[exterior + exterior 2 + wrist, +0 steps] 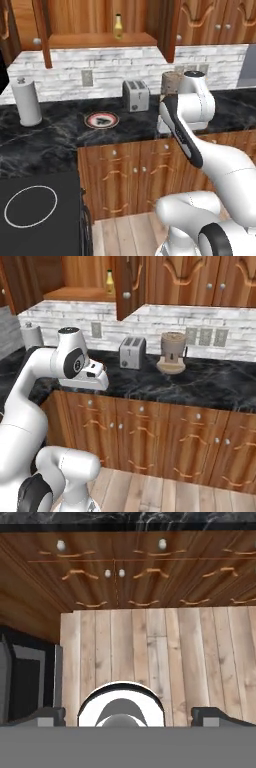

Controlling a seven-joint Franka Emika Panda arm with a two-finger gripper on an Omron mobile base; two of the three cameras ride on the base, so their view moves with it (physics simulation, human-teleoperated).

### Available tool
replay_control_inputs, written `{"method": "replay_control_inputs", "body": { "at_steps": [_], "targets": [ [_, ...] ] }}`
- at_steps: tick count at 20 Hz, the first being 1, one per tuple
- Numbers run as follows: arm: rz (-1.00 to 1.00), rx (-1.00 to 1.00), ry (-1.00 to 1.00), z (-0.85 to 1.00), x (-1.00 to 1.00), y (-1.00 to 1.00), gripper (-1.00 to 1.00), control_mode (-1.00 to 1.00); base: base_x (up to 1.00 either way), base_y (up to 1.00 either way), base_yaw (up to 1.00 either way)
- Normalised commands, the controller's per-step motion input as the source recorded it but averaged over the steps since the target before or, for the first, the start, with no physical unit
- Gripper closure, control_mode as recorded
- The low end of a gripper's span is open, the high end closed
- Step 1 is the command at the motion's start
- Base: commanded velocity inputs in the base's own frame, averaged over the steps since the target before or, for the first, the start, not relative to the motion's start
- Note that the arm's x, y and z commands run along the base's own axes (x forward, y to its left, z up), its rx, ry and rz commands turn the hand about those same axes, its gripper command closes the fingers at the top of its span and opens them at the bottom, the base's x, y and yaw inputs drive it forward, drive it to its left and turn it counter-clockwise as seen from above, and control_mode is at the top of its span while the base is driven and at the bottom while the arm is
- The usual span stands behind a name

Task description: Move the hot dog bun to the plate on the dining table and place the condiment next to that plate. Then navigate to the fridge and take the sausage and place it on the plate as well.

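The condiment (pixel 118 26), a small yellow bottle, stands on the shelf of an open wall cabinet above the counter; the right base view has it too (pixel 109 281). My gripper (pixel 132 716) points down at the wooden floor in front of the lower cabinets. It is open, its two dark fingertips (pixel 47 714) wide apart with nothing between them. The arm is folded in front of the counter, well below the bottle. The hot dog bun, the dining table, the fridge and the sausage are out of view.
On the black marble counter (pixel 55 135) stand a paper towel roll (pixel 27 102), a small red-rimmed plate (pixel 101 120), a toaster (pixel 135 95) and a coffee machine (pixel 172 353). A black stove (pixel 35 210) sits at the lower left. Open cabinet doors (pixel 125 286) jut out overhead.
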Motion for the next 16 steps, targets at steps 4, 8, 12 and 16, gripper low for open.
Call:
{"method": "replay_control_inputs", "body": {
  "at_steps": [4, 8, 12, 16],
  "targets": [
    [0.00, 0.00, 0.00, 0.00, 0.00, 0.00, -1.00, 1.00, 1.00, 0.48, 0.00],
    [0.00, 0.00, 0.00, 0.00, 0.00, 0.00, -1.00, 1.00, 1.00, 0.42, 0.00],
    [0.00, 0.00, 0.00, 0.00, 0.00, 0.00, -1.00, 1.00, 0.92, 0.43, 0.00],
    [0.00, 0.00, 0.00, 0.00, 0.00, 0.00, -1.00, 1.00, 0.78, 0.32, 0.00]
  ]
}}
